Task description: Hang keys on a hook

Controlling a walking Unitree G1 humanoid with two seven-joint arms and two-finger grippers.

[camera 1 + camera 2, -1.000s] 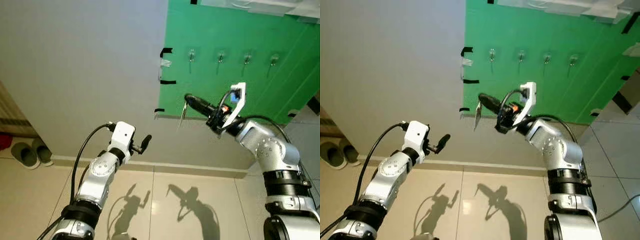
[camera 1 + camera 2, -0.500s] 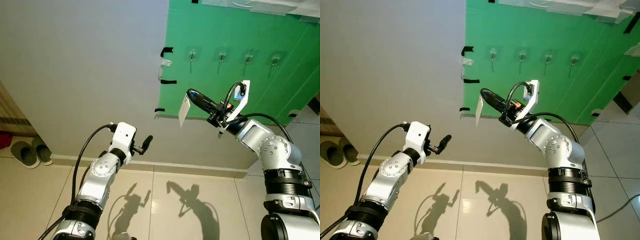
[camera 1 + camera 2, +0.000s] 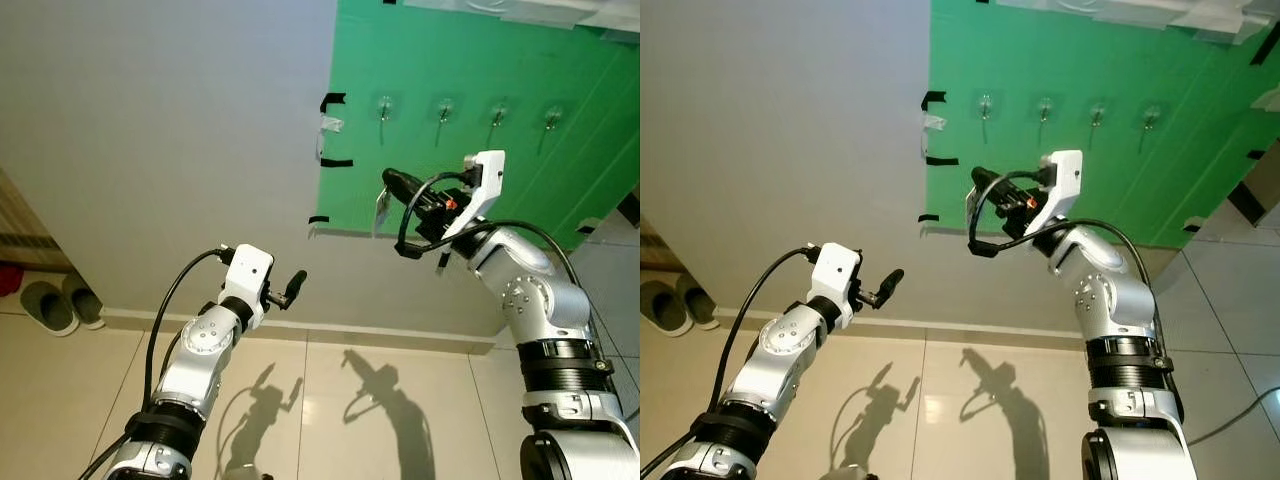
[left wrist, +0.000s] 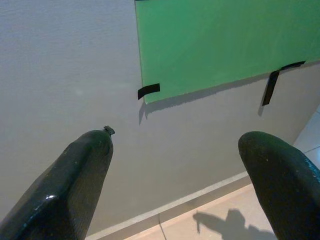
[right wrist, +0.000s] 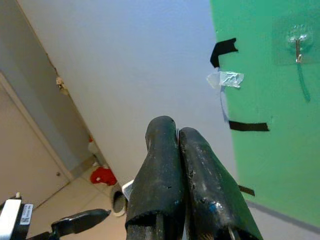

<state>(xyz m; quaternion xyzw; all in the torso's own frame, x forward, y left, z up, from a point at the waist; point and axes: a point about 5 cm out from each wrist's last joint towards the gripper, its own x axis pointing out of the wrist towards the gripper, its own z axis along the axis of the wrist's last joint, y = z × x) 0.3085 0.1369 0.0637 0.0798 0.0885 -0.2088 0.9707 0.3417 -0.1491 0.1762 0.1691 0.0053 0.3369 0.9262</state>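
Left eye view: right gripper (image 3: 390, 182) is pinching the keys (image 3: 381, 208) between closed fingers, holding them up against the green board (image 3: 520, 60), below the leftmost hook (image 3: 384, 108). Left gripper (image 3: 294, 283) is hanging low, fingers spread, holding nothing.

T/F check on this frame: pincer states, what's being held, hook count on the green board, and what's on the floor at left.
1. The right pincer is shut on a white key tag. True.
2. The left pincer is shut. False: the left wrist view shows its fingers spread wide.
3. Four hooks sit in a row on the green board. True.
4. The key tag already hangs on a hook. False: it dangles from the right pincer, below the row.
5. A bucket stands on the floor at left. False: a pair of slippers lies there.
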